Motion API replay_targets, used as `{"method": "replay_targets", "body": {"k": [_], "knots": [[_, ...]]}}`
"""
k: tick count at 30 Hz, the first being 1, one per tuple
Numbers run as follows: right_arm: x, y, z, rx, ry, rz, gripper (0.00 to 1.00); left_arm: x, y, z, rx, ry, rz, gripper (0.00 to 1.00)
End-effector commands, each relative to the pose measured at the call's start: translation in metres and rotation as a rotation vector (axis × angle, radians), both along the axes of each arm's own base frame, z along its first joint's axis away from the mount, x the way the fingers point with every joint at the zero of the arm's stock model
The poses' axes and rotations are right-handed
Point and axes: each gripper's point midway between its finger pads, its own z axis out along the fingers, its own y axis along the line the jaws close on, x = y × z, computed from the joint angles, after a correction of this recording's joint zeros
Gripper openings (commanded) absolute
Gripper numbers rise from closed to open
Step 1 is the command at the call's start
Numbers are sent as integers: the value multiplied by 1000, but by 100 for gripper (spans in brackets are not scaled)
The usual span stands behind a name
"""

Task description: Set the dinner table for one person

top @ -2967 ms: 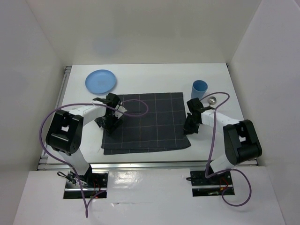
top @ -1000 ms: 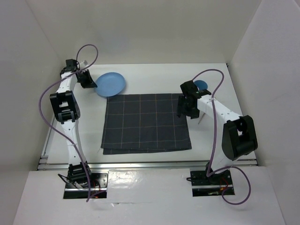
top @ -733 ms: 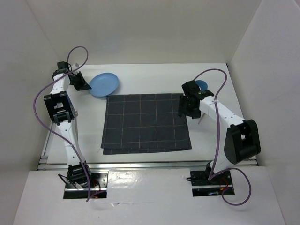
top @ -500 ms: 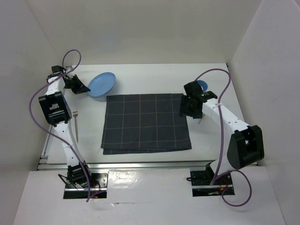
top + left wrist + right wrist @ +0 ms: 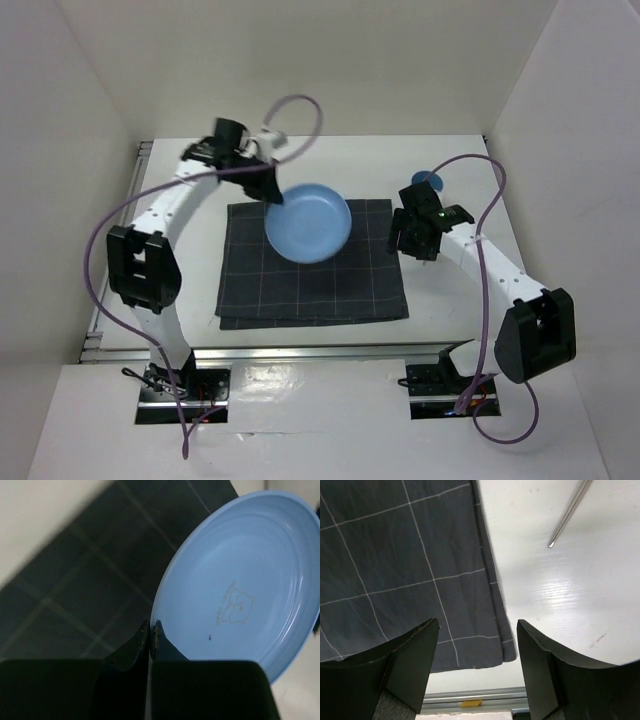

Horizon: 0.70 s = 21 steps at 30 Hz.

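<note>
The white dinner table (image 5: 350, 160) fills a white-walled booth, with a dark grid-lined mat (image 5: 300, 290) at its middle. The left gripper (image 5: 150, 629) is pinched tight on the rim of a blue plate (image 5: 308, 222), which is tilted over the mat's far half; whether it touches the cloth is unclear. The right gripper (image 5: 476, 625) hangs wide and empty over the mat's right edge. A metal utensil (image 5: 567, 515) lies on the bare table, its head cut off. A blue object (image 5: 430, 180) is mostly hidden behind the right arm.
</note>
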Motion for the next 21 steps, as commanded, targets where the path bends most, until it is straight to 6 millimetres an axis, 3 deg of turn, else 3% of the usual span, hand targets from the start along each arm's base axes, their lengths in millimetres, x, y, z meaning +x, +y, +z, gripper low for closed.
{"method": "replay_targets", "body": {"k": [1,3,5,9,12,17,19,21], "knots": [[-2,-6,11,-9,-55,-40,72,-35,-16,-72,144,115,-105,0],[-8,-10,11,-13,-57,-55,73,-46,-37,-97,152,174,-163,0],[-12,-13,14,-21,-63,-60,75,-48,-45,-122,168,229,-172,0],[-19,-15,21,0,-91,-68,77,-46,-47,-142,199,238,-171,0],[-20,-17,27,12,-122,-77,77,-47,-47,-149,220,229,-169,0],[-19,-16,28,27,-126,-99,78,-35,-51,-139,197,137,-162,0],[-25,-29,17,-13,-72,-184,83,-34,-54,-140,207,125,-165,0],[-28,-48,-7,-44,56,-271,85,-30,-54,-136,209,117,-153,0]]}}
